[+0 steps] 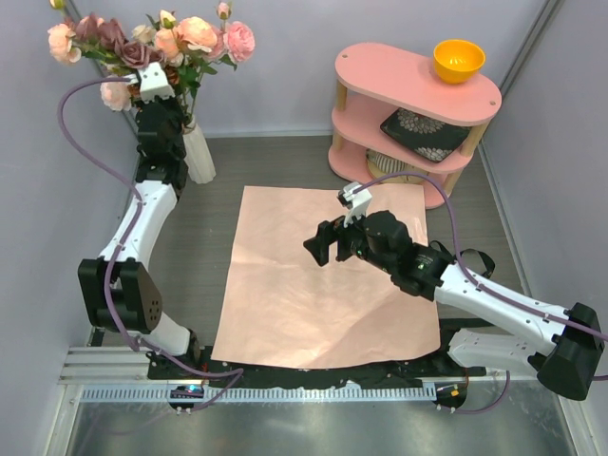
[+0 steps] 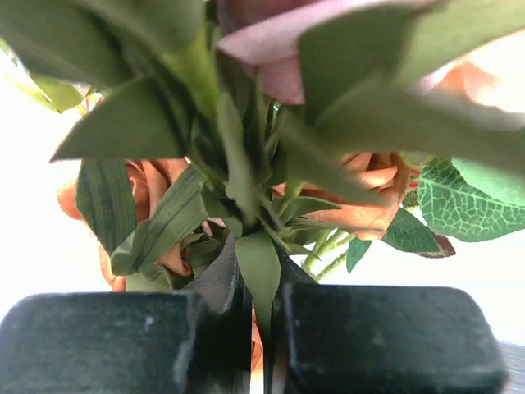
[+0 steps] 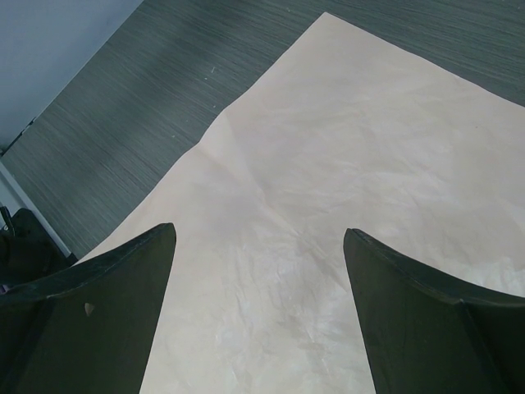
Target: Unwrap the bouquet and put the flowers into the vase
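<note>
The flowers, pink, peach and mauve roses with green leaves, stand in the white ribbed vase at the back left. My left gripper reaches up into the bunch just above the vase. In the left wrist view the left gripper has its jaws almost together, with a green leaf pinched in the narrow gap. The pink wrapping paper lies flat and unfolded on the table. My right gripper hovers over it, and the right wrist view shows the right gripper open with only paper below.
A pink three-tier shelf stands at the back right, with an orange bowl on top and a dark patterned plate on the middle tier. A black strip lies along the paper's near edge. Grey walls close in on both sides.
</note>
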### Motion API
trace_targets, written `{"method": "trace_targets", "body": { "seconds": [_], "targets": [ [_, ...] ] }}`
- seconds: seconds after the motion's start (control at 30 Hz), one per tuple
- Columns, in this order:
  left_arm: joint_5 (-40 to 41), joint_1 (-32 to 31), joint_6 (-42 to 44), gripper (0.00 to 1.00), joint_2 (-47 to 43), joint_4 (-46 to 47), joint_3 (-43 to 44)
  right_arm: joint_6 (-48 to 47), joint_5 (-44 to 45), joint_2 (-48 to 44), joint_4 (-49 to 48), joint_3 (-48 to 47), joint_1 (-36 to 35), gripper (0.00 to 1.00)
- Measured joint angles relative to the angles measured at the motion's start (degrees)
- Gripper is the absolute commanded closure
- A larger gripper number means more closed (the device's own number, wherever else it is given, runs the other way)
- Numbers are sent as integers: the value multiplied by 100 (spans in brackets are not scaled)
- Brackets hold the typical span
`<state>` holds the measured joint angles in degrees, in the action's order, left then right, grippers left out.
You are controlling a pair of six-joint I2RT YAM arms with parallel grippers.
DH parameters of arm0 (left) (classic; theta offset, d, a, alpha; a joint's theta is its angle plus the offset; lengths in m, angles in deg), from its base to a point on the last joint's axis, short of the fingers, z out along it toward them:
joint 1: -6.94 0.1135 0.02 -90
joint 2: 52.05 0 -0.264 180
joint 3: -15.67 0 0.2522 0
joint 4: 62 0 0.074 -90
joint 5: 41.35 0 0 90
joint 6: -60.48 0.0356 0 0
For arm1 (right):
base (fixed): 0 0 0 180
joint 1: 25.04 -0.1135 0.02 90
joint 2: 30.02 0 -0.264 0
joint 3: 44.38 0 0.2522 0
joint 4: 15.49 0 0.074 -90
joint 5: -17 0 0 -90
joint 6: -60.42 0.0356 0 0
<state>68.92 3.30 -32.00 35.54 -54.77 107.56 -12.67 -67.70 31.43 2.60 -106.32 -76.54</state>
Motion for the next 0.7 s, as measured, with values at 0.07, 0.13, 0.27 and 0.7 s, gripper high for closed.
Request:
{"method": "trace_targets", "body": {
  "seconds": [0.07,0.13,0.27,0.7],
  "targets": [
    [-26,-4,273,100,142,2,149,0,0,2,0,0,-2,11],
    [-61,-4,481,100,212,35,184,0,-2,9,0,0,-2,11],
    [-166,-7,776,100,378,173,177,0,-7,35,-4,0,0,11],
    [-179,-9,304,54,481,350,-317,33,-11,101,-2,0,-2,11]
  ]
}}
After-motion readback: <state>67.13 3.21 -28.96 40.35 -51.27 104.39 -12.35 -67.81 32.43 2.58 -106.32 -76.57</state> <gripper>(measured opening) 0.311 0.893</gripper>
